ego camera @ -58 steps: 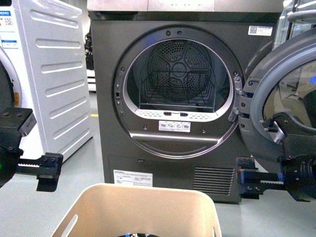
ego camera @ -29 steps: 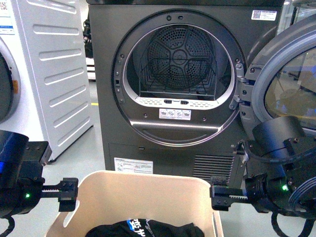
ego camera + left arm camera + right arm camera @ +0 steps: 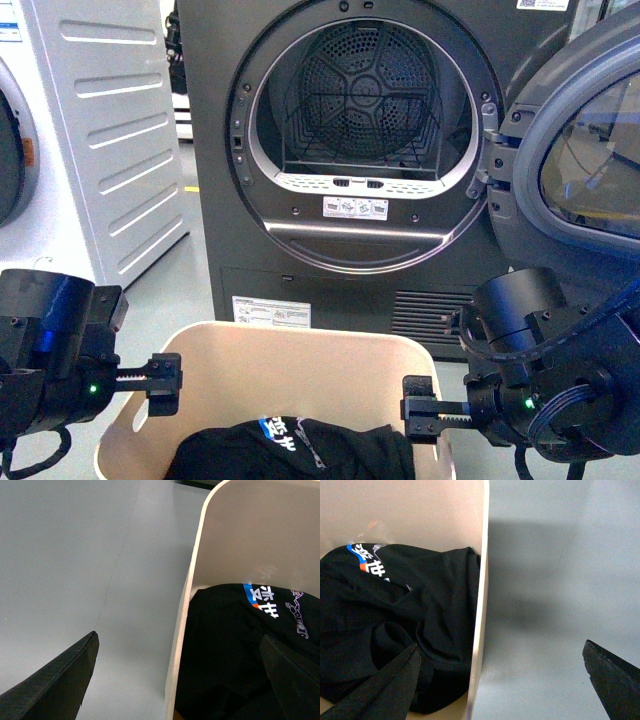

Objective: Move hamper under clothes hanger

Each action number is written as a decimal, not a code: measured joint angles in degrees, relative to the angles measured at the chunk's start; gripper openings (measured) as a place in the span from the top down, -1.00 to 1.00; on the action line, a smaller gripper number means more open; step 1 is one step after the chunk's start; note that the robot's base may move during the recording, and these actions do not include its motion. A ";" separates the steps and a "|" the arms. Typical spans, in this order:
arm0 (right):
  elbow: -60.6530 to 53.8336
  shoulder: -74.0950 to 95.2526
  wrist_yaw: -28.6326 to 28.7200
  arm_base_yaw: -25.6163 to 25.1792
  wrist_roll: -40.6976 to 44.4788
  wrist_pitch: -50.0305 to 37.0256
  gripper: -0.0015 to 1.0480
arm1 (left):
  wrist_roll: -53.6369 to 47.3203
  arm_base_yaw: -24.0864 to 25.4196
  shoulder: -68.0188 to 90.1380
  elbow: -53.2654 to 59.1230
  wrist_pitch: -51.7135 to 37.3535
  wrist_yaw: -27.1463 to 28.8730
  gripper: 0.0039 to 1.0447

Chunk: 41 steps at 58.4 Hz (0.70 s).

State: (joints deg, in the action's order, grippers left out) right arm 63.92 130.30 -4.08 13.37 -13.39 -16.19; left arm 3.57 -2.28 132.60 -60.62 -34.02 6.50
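On floor (image 3: 60, 555) right in front of dark grey dryer (image 3: 330, 290), w/ its door (image 3: 585, 150) swung open, sits the beige hamper (image 3: 300, 375), betw. both arms. Black garment (image 3: 290, 452) w/ white print lies inside. Left gripper (image 3: 179, 635) is spread wide, straddling hamper's left wall: one finger outside, one inside, not clamped. Right gripper (image 3: 500, 644) likewise wide apart across right wall, nothing gripped.
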 joint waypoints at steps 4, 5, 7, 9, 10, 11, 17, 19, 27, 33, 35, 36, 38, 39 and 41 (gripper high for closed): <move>0.44 0.61 -0.11 0.00 0.00 0.00 -0.85 | -0.02 -0.20 0.66 -0.48 0.00 0.09 -0.88; 0.50 0.72 -0.17 0.00 0.00 0.00 -0.85 | -0.02 -0.26 0.85 -0.66 0.00 0.15 -0.88; 1.05 1.40 -0.42 0.00 0.00 0.00 -0.85 | -0.02 -0.39 1.20 -0.92 0.00 0.48 -0.88; 1.40 1.99 -0.46 0.00 0.00 0.00 -0.85 | -0.02 -0.48 1.64 -1.29 0.02 0.59 -0.88; 1.53 2.25 -0.46 0.00 0.00 0.00 -0.85 | -0.02 -0.50 1.81 -1.53 0.02 0.57 -0.88; 1.64 2.51 -0.46 0.00 -0.02 0.00 -0.85 | -0.02 -0.57 2.14 -1.84 0.02 0.57 -0.88; 2.14 3.91 -0.44 -0.04 -0.02 0.00 -0.85 | -0.17 -0.87 2.91 -2.49 0.13 0.66 -0.88; 2.38 4.44 -0.44 -0.11 0.00 0.02 -0.85 | -0.20 -0.96 3.37 -2.64 0.13 0.70 -0.88; 3.23 6.21 -0.39 -0.24 -0.02 0.00 -0.85 | -0.37 -0.96 5.05 -3.45 0.24 0.85 -0.88; 3.30 6.84 -0.44 -0.28 -0.02 -0.11 -0.85 | -0.50 -0.94 5.95 -3.72 0.28 0.96 -0.88; 3.30 6.88 -0.46 -0.28 -0.02 -0.13 -0.85 | -0.57 -0.94 6.10 -3.78 0.28 0.96 -0.88; 3.28 6.91 -0.57 -0.26 -0.04 -0.17 -0.85 | -0.59 -0.94 6.21 -3.85 0.28 0.96 -0.88; 3.26 6.91 -0.81 -0.20 -0.09 -0.26 -0.85 | -0.59 -0.94 6.38 -3.96 0.28 1.01 -0.88; 3.21 6.91 -1.07 -0.11 -0.22 -0.35 -0.85 | -0.59 -0.94 6.51 -4.07 0.28 1.01 -0.88; 3.02 6.86 -1.33 0.04 -0.33 -0.55 -0.85 | -0.59 -0.94 6.58 -4.11 0.26 1.01 -0.88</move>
State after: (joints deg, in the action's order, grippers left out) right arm 66.94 137.16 -5.41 13.41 -13.72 -16.73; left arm 2.98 -3.22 139.17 -64.73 -33.76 7.51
